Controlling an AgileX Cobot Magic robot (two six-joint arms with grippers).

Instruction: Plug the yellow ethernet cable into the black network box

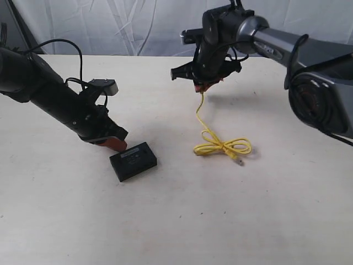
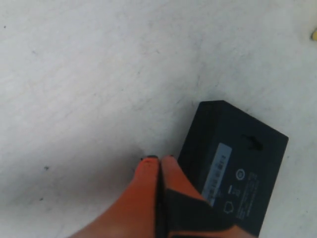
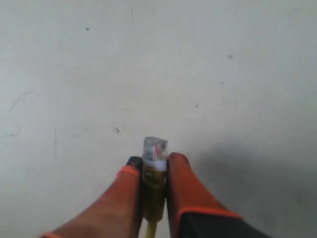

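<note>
Yellow ethernet cable [image 1: 222, 147], plug-end apparently up

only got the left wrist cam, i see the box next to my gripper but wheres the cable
observer: The right gripper holds one end of the yellow ethernet cable up in the air. The knotted rest lies on the table.
operator: is the plug sticking out of the gripper
observer: Yes. In the right wrist view the clear plug pokes out past the fingertips.
operator: how far off is the box
observer: In the exterior view the black network box lies flat to the left of the knot, clearly apart from it and not under the raised plug.
</note>
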